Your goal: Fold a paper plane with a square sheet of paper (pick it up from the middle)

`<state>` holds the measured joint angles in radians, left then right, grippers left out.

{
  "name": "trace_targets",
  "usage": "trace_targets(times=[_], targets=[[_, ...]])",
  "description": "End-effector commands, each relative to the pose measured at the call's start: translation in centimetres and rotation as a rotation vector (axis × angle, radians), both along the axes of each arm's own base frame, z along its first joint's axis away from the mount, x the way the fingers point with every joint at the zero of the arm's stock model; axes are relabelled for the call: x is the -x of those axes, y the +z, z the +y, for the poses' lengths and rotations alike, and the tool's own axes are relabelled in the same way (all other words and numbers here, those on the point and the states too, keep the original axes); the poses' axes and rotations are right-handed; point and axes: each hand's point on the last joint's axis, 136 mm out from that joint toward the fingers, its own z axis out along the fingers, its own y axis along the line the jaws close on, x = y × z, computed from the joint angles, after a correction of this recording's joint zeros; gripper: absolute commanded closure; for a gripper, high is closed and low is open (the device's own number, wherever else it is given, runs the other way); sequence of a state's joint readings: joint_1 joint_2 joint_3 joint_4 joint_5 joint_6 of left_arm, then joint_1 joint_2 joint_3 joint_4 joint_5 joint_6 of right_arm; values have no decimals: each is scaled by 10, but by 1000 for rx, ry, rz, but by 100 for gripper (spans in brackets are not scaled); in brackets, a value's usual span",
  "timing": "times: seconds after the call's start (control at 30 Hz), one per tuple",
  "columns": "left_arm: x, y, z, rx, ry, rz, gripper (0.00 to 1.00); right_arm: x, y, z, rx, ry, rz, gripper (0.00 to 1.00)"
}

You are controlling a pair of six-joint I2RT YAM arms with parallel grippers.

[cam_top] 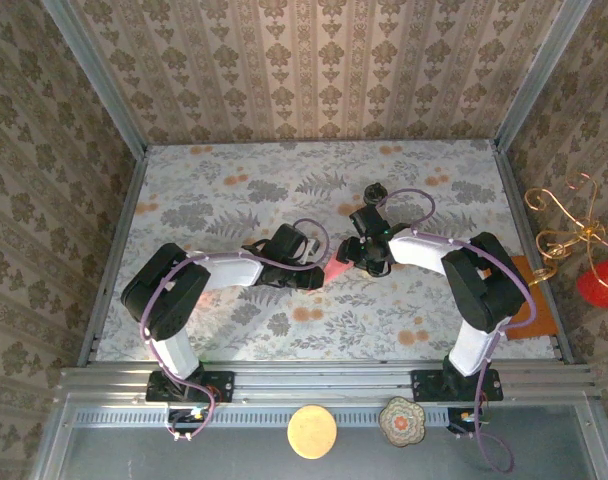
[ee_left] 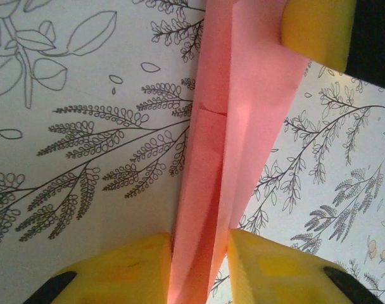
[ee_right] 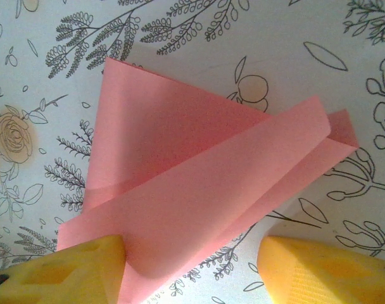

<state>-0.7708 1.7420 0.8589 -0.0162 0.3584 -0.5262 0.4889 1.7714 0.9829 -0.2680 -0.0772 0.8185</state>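
Above the floral-print table (cam_top: 214,200), the left gripper (ee_left: 199,244) straddles the creased salmon-pink paper plane (ee_left: 243,114); the right gripper (ee_right: 192,247) gapes wide around it.

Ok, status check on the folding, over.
Left gripper part open around the paper plane. Right gripper open, straddling its other end. Plane partly folded, creased. Grippers crowded nose to nose.

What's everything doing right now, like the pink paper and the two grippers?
paper plane, partly folded, pointed, flaps not pressed flat.
left gripper, fingers on both sides of the paper's fold; grip unclear.
right gripper, open, one finger at the paper's edge.
orange sheet, lying flat.
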Motion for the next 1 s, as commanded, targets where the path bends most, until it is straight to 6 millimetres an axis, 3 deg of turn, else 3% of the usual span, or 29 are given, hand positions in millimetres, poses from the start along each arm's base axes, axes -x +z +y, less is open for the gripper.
trace_targets(times=[0.0,0.7,0.83,0.97], targets=[[-1,-11,5,-44,3,17,71,31,-54,-25,125,-29,149,37],[-2,-27,14,-130,27,51,77,34,-58,-27,131,-33,160,41],[0,-30,14,-135,21,59,78,26,-39,-18,78,-25,120,40],[0,-30,14,-137,19,61,79,18,1,-11,10,-16,21,37]])
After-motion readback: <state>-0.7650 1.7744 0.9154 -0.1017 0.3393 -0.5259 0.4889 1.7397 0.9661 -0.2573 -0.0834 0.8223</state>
